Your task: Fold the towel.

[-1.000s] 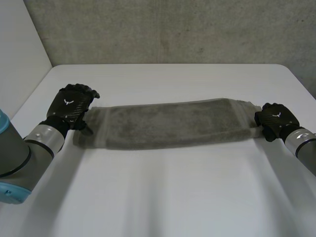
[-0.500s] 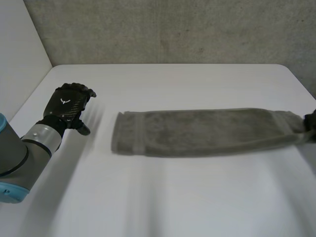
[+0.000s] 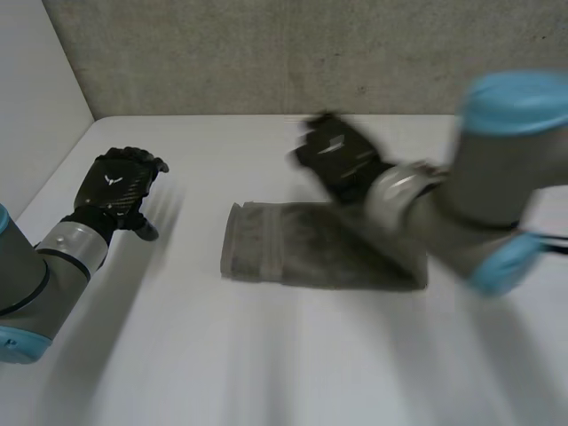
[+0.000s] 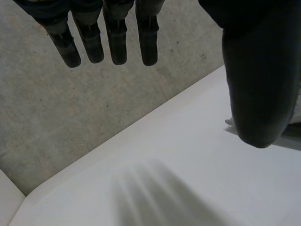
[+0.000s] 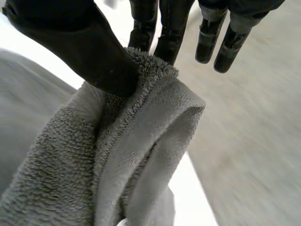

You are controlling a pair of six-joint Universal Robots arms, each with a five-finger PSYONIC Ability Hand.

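One end of the towel (image 3: 293, 251) sat pinched between thumb and fingers of the right hand (image 3: 342, 164), raised over the rest lying on the table (image 3: 266, 355). The left hand (image 3: 115, 185) was empty, fingers straight, well apart. Best laid square, edge on edge, before release.

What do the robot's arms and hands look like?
The left arm and right arm are thick grey tubes with light-blue joint caps and silver wrist cuffs. The left hand and right hand are black, with slim fingers and a broad thumb; a white emblem marks the left hand's back.
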